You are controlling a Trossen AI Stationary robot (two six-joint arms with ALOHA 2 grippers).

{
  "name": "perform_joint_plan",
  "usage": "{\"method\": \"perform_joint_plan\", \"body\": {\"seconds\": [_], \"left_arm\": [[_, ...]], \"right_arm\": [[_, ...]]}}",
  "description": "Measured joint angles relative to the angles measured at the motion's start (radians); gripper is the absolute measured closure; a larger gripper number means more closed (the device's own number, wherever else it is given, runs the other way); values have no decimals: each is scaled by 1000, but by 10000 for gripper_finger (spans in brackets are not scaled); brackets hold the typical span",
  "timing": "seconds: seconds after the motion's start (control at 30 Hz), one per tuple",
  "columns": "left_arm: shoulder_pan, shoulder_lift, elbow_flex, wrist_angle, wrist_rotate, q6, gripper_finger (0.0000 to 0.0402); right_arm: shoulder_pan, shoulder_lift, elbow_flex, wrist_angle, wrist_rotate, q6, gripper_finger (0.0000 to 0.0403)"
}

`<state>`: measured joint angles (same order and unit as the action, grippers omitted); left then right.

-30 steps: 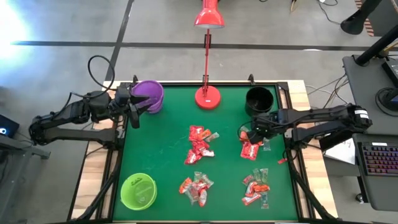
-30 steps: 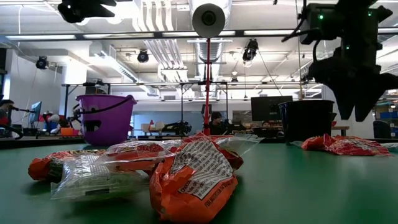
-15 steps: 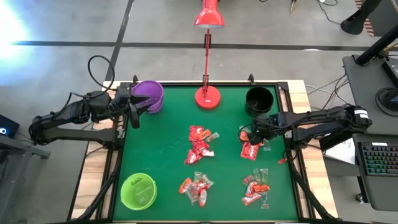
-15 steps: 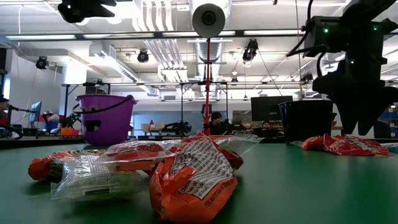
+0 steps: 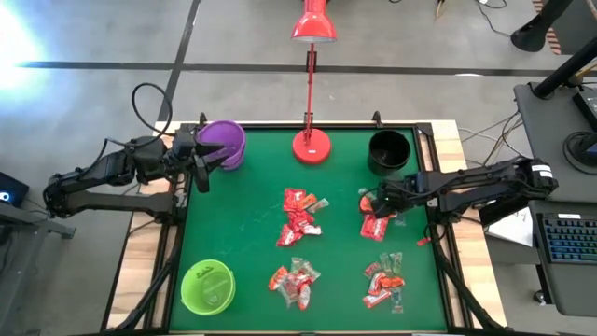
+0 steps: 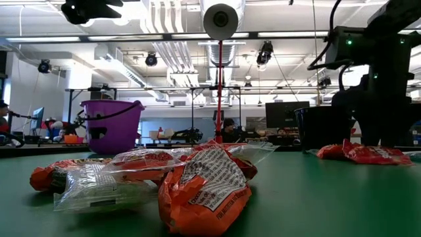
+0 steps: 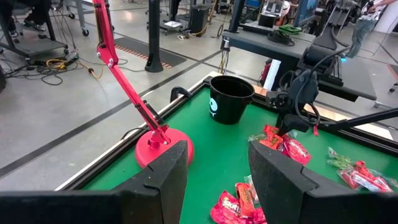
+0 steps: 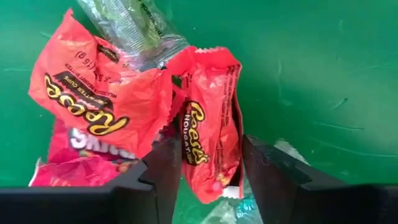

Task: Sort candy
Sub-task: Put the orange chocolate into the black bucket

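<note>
The right hand [image 5: 381, 203] is down on the green-topped table [image 5: 242, 233], at the small heap of wrapped candy [image 5: 375, 222] just in front of the black cup [image 5: 388, 151]. In the right wrist view its two dark fingers [image 8: 163, 171] stand spread on either side of an orange-red wrapped sweet [image 8: 208, 140], which lies between them on the heap; I cannot tell whether the fingers touch it. Beside that sweet lie another orange-red wrapper [image 8: 99, 106] and a clear one [image 8: 127, 25].

Three more heaps of candy lie on the table: one at the middle [image 5: 300, 217], two along the near edge [image 5: 294, 280] [image 5: 384, 278].

The left hand [image 5: 200, 161] hangs beside the purple bucket [image 5: 221, 143] at the far left corner, its fingers [image 7: 166, 177] spread and holding nothing. A red desk lamp [image 5: 312, 145] stands at the far edge, and a lime-green cup [image 5: 207, 286] sits at the near left corner.
</note>
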<state>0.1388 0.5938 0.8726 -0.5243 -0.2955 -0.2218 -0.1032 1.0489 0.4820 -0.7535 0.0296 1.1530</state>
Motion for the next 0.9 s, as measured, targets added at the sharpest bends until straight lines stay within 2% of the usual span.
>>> {"method": "perform_joint_plan", "body": {"seconds": [0.53,0.9], "left_arm": [[0,0,0,0,0,0,249],[0,0,0,0,0,0,249]], "right_arm": [[0,0,0,4,-5,0,367],[0,0,73,3,-37,-11,375]]}}
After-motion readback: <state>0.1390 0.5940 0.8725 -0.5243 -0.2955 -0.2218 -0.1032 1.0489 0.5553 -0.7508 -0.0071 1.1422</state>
